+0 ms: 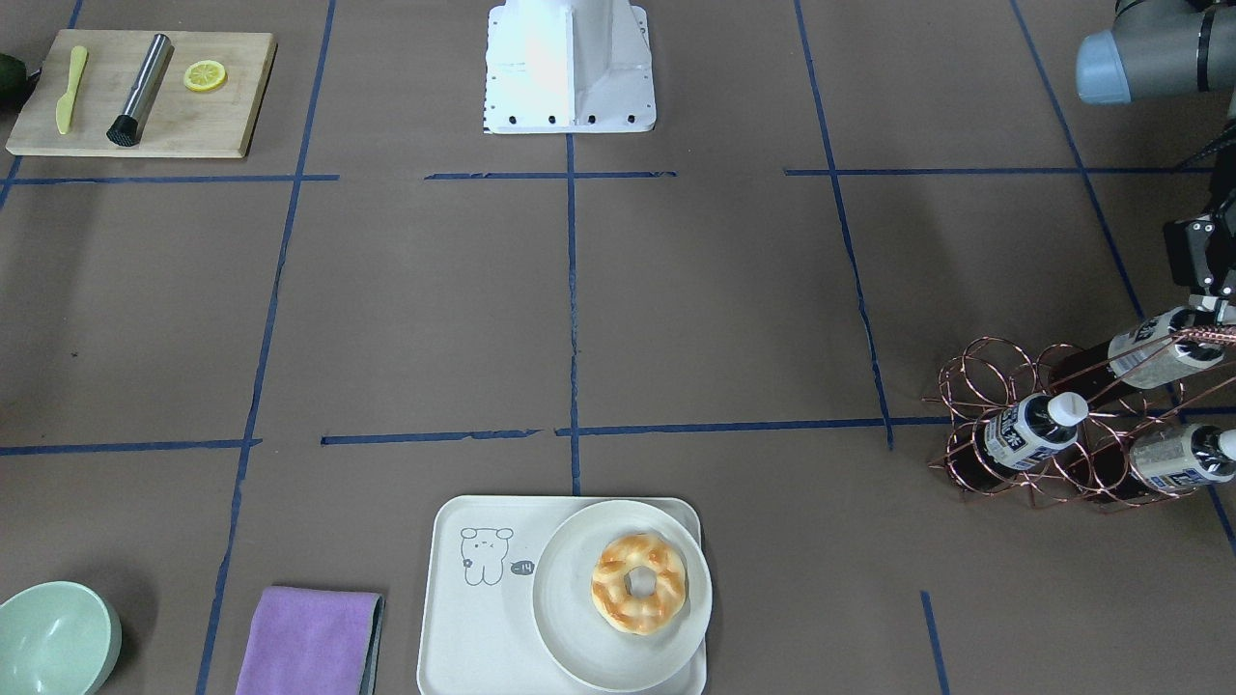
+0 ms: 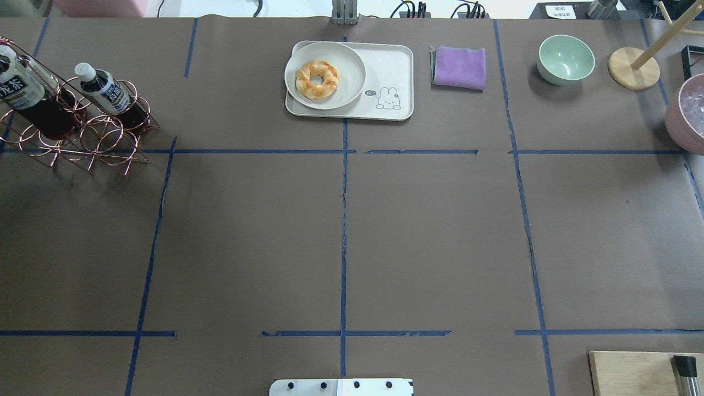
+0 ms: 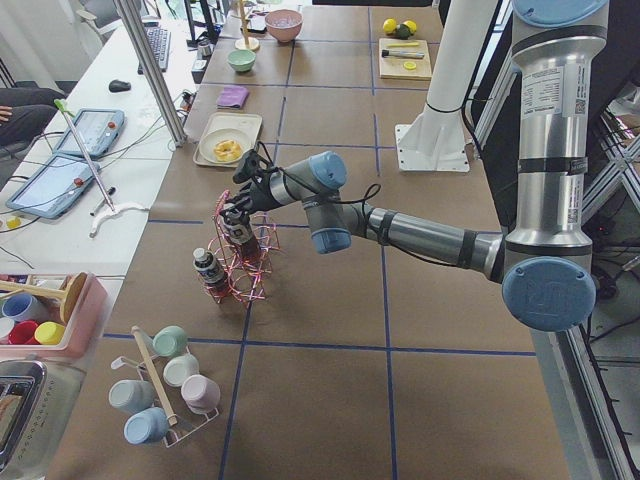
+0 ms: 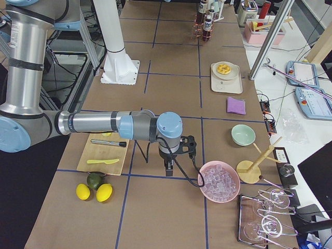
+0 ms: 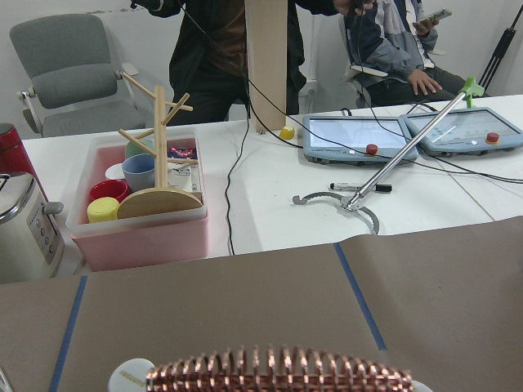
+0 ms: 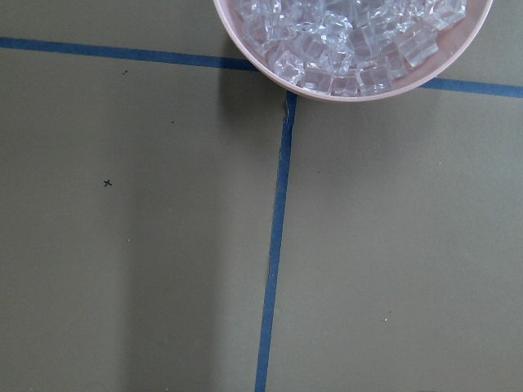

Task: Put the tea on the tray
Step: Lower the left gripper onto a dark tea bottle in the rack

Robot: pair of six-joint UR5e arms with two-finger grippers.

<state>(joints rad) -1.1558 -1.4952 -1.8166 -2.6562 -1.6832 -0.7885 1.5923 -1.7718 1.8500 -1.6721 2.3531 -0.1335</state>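
Front view: the left gripper (image 1: 1209,301) sits at the right edge, just above the cap end of the top tea bottle (image 1: 1154,352) in the copper wire rack (image 1: 985,381). I cannot tell its finger spread, but it has a hold. Two other bottles (image 1: 1028,431) lie lower in the wire rack. The tray (image 1: 463,637) is well apart, mid-table. The plate (image 1: 570,627) with the donut (image 1: 638,582) fills one half, and the bear half is bare.

Overhead: no gripper is in frame. The wire rack is at the left edge. The tray (image 2: 393,60) carries only the plate and donut.

Left side view: the near arm reaches to the top of the wire rack. Left gripper state is not judged here.

Right side view: the right gripper (image 4: 174,155) hangs low near the ice bowl (image 4: 219,181), far from the wire rack. I cannot tell whether it is open or closed.

Left wrist: copper coils run along the bottom edge, with no fingers showing.

Right wrist: the ice bowl and bare paper show, but no fingers.

Status: nothing is delivered and the tea is in the wire rack. Remaining steps, as I judge them: draw the bottle out, carry it across, and set it on the bare half.
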